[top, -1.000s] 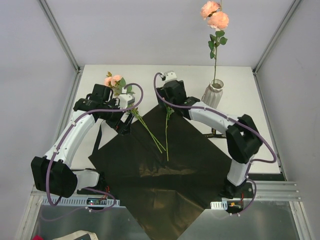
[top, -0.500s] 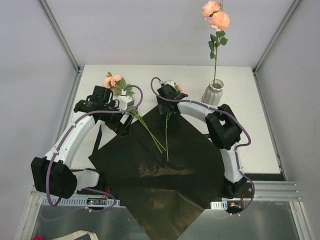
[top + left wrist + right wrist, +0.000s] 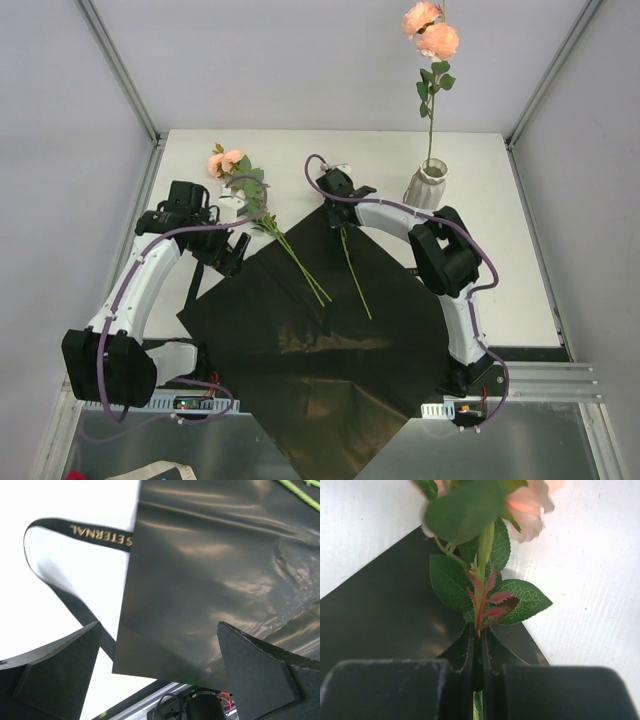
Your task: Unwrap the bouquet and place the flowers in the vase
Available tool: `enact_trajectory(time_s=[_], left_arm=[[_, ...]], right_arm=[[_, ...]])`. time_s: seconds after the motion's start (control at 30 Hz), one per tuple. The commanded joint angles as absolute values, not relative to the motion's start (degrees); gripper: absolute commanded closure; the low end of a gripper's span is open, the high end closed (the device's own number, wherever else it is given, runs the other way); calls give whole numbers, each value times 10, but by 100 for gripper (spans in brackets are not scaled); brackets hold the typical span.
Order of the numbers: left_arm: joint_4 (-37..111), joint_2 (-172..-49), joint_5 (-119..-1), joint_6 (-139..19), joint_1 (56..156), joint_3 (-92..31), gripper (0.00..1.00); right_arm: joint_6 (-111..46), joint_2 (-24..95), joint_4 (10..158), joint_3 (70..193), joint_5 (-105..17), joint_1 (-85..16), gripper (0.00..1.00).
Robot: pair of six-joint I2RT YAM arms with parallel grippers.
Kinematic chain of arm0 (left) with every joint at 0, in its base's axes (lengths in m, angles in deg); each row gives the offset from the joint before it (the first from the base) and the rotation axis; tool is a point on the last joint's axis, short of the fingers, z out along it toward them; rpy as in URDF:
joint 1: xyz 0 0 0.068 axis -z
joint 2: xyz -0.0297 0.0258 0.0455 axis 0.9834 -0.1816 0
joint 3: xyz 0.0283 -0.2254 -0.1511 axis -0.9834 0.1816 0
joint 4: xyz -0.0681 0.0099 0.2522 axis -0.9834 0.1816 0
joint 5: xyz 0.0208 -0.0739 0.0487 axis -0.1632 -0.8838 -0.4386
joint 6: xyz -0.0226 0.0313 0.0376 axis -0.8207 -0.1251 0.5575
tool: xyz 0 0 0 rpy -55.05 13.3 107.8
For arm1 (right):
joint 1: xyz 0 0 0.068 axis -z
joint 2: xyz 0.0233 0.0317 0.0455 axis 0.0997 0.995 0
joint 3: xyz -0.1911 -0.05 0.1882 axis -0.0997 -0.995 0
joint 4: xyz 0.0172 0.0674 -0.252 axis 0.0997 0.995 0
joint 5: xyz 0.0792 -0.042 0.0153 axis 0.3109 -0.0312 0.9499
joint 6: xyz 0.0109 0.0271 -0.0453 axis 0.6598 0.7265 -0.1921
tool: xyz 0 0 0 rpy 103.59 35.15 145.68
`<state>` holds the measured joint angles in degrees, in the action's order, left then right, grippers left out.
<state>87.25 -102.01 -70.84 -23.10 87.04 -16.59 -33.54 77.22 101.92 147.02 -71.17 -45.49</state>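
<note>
- White tabletop (image 3: 500, 300), grey walls behind. A black sheet (image 3: 300, 340) lies spread flat over the near half, glossy and creased.
- Shut tight: right gripper (image 3: 477, 652), pinching the thin green stem of a rose (image 3: 485, 545) just under its veined leaves. The peach bloom is blurred beyond, and the stem tail trails back across the sheet.
- Wide open, holding nothing: left gripper (image 3: 157, 625), over the sheet's left edge and the ribbon (image 3: 100, 530) (limp, gold lettering).
- Vase (image 3: 428, 186): white, ribbed, narrow neck, just right of the right gripper. Tall flowers (image 3: 430, 110) stand in it, two blooms high above.
- Loose roses (image 3: 240, 175) lie near the left gripper, their stems crossing onto the sheet.
- Risk: the stem is slim and smooth, so it may swivel or slide in the pinch once it is lifted.
- Risk: the long tail could drag on the slick sheet and shift it.
- Risk: the neck is narrow and partly taken. A stem tip off-centre would catch the rim, and a sideways push could tip the vase, which looks top-heavy.
</note>
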Motion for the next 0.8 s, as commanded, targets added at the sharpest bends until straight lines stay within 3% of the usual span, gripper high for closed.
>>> enact_trajectory(time_s=[0.0,0.2,0.37,0.57,0.77], left_arm=[[863,-1037,-709,-222,805,-164,1],[862,-1071,-739,-220,738,-194,1],[858,-1077,-746,-235,729,-202,1],[838,-1080,-741,-258,718,-192,1],[835,-1079,-757,-276,715,-191,1]], right_arm=[[-334,699,1007,1473,-715,-450,99],[-383,512,913,1407,-672,-449,99],[-501,341,836,1385,-595,-449,99],[-662,163,659,1285,-593,-445,99],[-707,110,564,1278,-648,-382,99]])
